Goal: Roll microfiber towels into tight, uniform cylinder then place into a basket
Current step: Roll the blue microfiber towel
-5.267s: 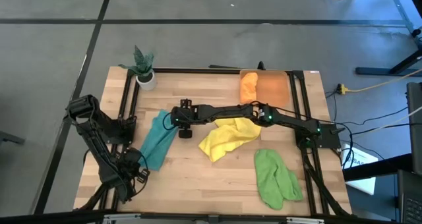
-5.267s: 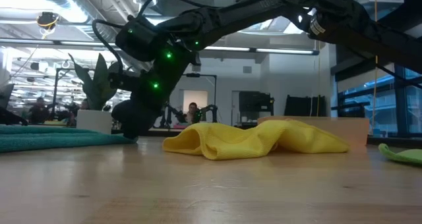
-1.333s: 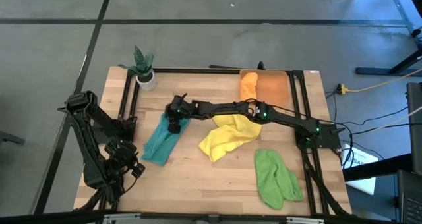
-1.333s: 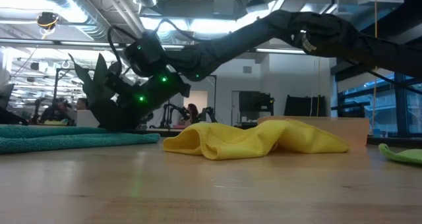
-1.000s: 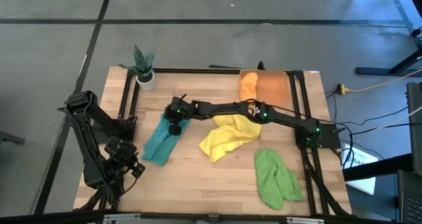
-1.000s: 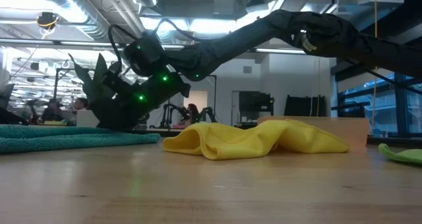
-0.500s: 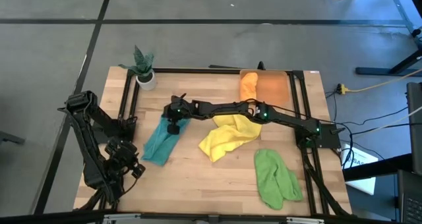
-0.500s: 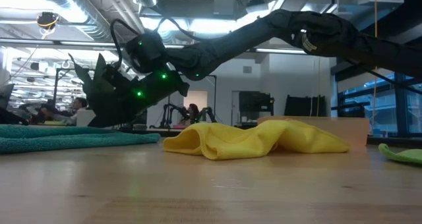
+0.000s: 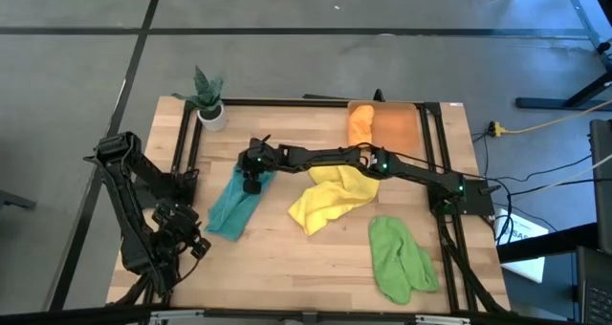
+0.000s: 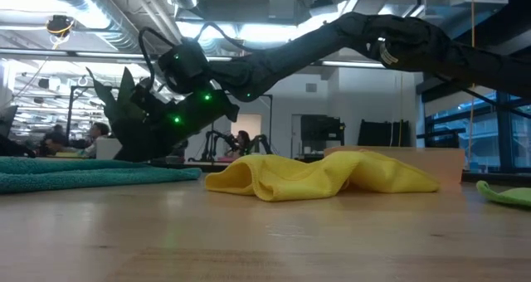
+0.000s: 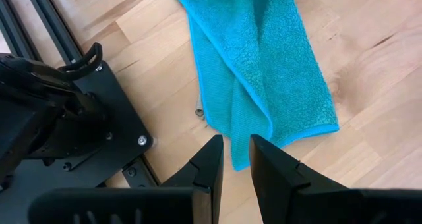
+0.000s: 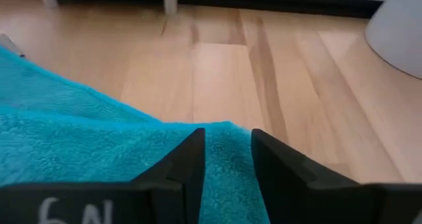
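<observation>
Wooden counter (image 9: 316, 258) carries four towels and, at its 1 o'clock corner, the orange basket (image 9: 397, 129). Only the orange towel (image 9: 360, 124) lies in the basket, so I judge one of four is finished. The teal towel (image 9: 232, 201) lies flat at 9 o'clock, folded long but not rolled; the yellow towel (image 9: 330, 199) is crumpled at the centre, and the green towel (image 9: 400, 258) lies at 5 o'clock. The right pincer (image 9: 251, 180) rests over the teal towel's far end, fingers slightly apart, holding nothing. The left pincer (image 9: 182, 244) waits at 8 o'clock, fingers a little apart and empty.
</observation>
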Controlling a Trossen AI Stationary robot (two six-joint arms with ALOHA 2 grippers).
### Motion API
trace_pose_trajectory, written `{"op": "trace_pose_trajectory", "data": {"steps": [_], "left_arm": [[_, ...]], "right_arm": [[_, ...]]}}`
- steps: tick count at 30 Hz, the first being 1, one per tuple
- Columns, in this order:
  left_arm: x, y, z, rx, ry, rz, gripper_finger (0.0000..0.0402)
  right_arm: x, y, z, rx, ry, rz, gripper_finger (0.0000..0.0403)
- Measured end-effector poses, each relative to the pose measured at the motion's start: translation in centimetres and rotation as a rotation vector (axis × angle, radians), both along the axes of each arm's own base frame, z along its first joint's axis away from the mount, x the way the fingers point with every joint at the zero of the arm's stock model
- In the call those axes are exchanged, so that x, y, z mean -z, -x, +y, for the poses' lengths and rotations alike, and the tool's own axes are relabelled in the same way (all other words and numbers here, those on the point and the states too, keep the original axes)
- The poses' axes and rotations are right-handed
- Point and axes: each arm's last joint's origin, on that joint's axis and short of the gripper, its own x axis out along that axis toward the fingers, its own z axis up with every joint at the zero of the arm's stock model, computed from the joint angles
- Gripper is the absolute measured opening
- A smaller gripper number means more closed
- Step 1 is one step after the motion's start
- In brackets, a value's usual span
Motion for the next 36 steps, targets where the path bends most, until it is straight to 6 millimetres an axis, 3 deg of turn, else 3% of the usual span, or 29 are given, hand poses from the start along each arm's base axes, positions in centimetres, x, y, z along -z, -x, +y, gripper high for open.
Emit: {"op": "trace_pose_trajectory", "data": {"steps": [14, 18, 23, 36], "left_arm": [[0.1, -0.1, -0.2, 0.0, 0.022, -0.009, 0.0065], [0.1, -0.1, -0.2, 0.0, 0.023, -0.009, 0.0065], [0.1, -0.1, -0.2, 0.0, 0.023, -0.009, 0.0065], [0.1, -0.1, -0.3, 0.0, 0.031, -0.012, 0.0065]], "right_arm": [[1.5, 0.0, -0.6, 0.029, -0.003, 0.003, 0.0124], [1.5, 0.0, -0.7, 0.023, 0.009, 0.004, 0.0091], [1.4, 0.0, -0.7, 0.009, 0.034, 0.006, 0.0013], [0.9, -0.2, -0.7, 0.022, 0.017, -0.033, 0.0005]]}}
